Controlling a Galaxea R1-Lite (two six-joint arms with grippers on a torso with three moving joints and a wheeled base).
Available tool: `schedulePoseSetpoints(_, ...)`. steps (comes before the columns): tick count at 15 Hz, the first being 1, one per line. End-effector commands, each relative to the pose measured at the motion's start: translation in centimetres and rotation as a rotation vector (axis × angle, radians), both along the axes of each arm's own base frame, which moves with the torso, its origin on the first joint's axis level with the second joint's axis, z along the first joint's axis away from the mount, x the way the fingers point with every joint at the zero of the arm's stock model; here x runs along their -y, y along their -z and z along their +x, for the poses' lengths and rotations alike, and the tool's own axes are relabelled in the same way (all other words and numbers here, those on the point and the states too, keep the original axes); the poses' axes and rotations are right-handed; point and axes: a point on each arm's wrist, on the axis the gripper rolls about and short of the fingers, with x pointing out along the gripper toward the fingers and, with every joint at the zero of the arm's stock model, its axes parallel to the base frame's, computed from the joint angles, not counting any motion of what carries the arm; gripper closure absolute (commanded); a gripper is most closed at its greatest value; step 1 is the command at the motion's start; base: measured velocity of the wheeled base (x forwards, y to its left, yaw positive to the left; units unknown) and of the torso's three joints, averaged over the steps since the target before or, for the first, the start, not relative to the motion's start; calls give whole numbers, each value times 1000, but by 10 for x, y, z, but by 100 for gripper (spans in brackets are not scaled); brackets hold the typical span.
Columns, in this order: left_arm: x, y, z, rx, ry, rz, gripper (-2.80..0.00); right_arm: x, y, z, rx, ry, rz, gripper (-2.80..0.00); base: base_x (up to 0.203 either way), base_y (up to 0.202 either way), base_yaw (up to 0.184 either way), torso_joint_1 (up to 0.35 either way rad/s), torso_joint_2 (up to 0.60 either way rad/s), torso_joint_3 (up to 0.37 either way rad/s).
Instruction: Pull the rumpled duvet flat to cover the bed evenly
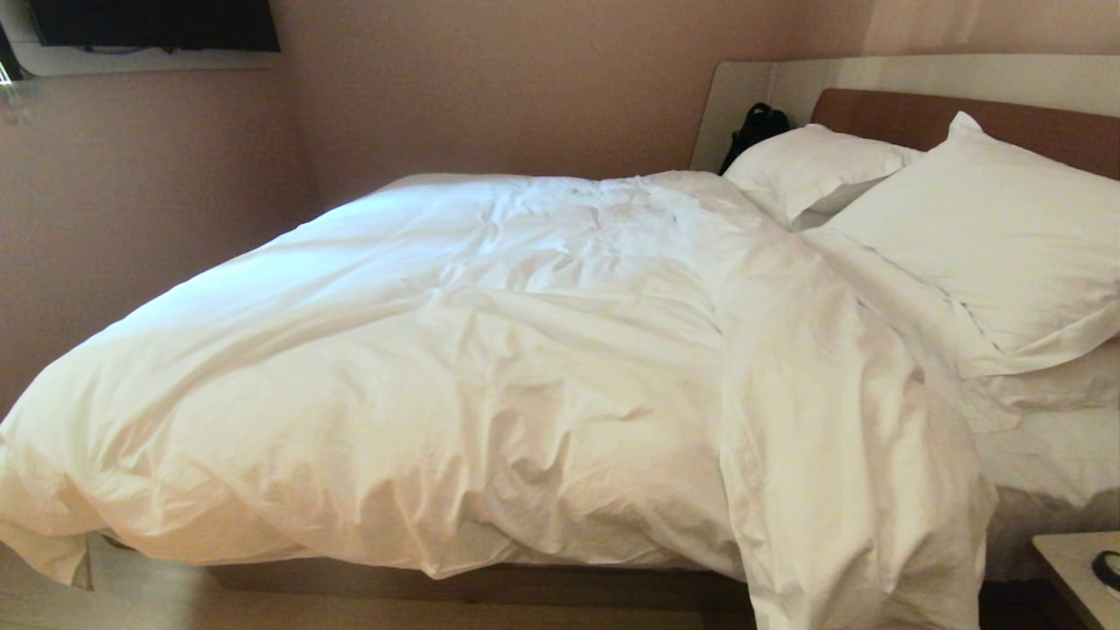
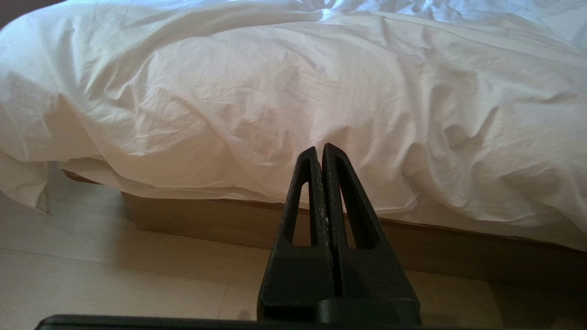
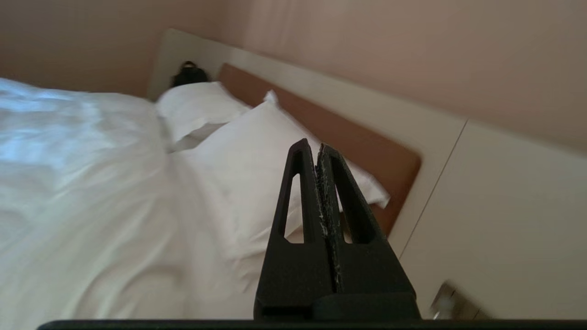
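White duvet [image 1: 490, 367] is seen spread rumpled over most of the bed, nearer the left gripper [image 2: 319, 151]; both grippers' jaws are clenched empty, right gripper [image 3: 311, 147] included.

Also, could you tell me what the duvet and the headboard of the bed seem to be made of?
The duvet looks like matte white woven fabric, probably cotton, over soft filling: it creases finely and puffs up in folds. The headboard looks like smooth brown wood or wood veneer with a low sheen; no grain shows, so it could be laminate.
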Motion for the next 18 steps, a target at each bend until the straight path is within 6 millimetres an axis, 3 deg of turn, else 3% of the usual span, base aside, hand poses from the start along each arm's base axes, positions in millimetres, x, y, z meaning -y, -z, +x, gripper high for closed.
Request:
schedulePoseSetpoints(1,0,0,0,1,-1,0,0,-19,44,-38,-112,-478,203,0,0,0,0,0,0,0)
schedulePoseSetpoints(3,0,0,0,1,-1,-1,0,-20,71,-43,-95,-508,389,0,0,0,0,0,0,0)
schedulePoseSetpoints(6,0,0,0,1,-1,-1,0,-20,113,-47,-115,-494,463,0,0,0,0,0,0,0)
schedulePoseSetpoints(13,0,0,0,1,-1,-1,0,-6,164,-20,-120,-401,377,0,0,0,0,0,0,0)
schedulePoseSetpoints(18,0,0,0,1,-1,0,0,-3,203,-21,-154,-416,376,0,0,0,0,0,0,0)
